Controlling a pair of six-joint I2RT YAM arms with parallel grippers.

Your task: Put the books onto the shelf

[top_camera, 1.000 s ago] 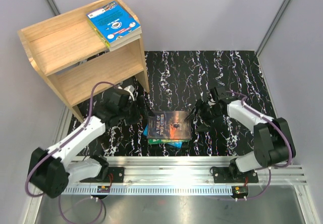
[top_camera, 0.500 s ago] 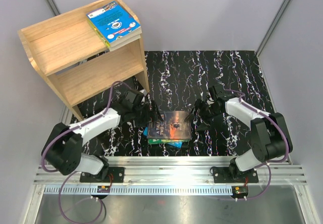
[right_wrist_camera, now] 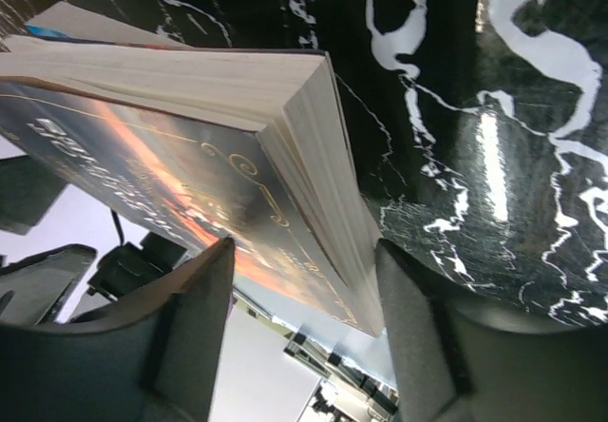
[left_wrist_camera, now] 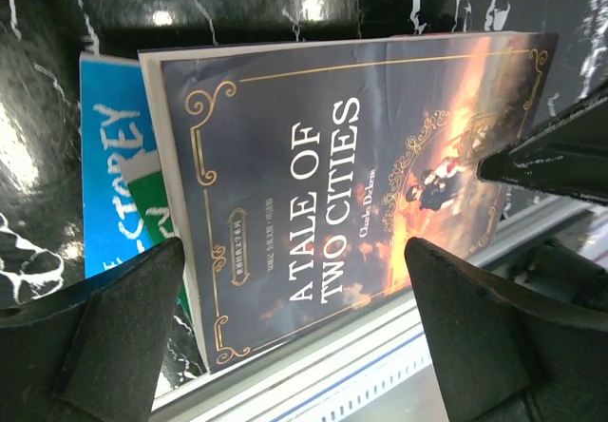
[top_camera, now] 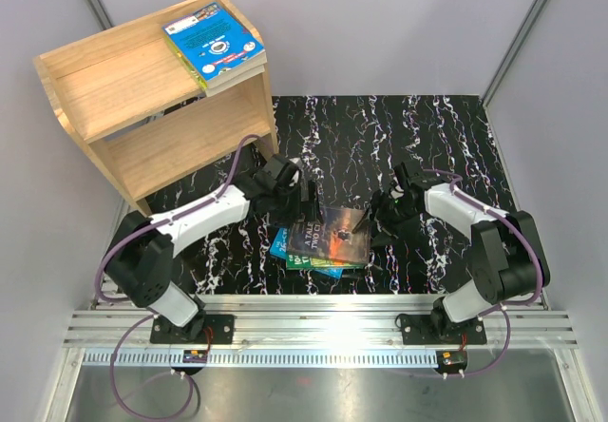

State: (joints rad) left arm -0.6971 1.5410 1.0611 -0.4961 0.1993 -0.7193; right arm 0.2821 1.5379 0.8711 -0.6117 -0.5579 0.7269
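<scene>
**Left arm swung over the top book while the right jaws narrow on its edge**

Since a second ago, the left arm [top_camera: 190, 218] has been carried from beside the shelf [top_camera: 142, 108] to a place directly above A Tale of Two Cities [top_camera: 332, 234]. That book has been turned and nudged off square with the paperbacks beneath it. It lies on top of a green cover [left_wrist_camera: 157, 222] and a blue cover [top_camera: 282, 243], all on the bench [top_camera: 427, 127] and well apart from the shelf behind and to its left. One blue book [top_camera: 214, 44] is already laid on the shelf's top, far from it.

The left jaws are spread fully wide over its cover and nothing is held by them. The right jaws, brought in by the right arm [top_camera: 456, 208], are set astride its right-hand corner and have been drawn closer together. Whether the corner is actually pinched cannot be told.

Trouble is judged likely in three ways:
- The book could be dropped or fanned open if it is lifted by one thin corner.
- The lower paperbacks could be dragged along by friction.
- The two sets of jaws could be knocked together, so closely are they placed around this one book.
</scene>
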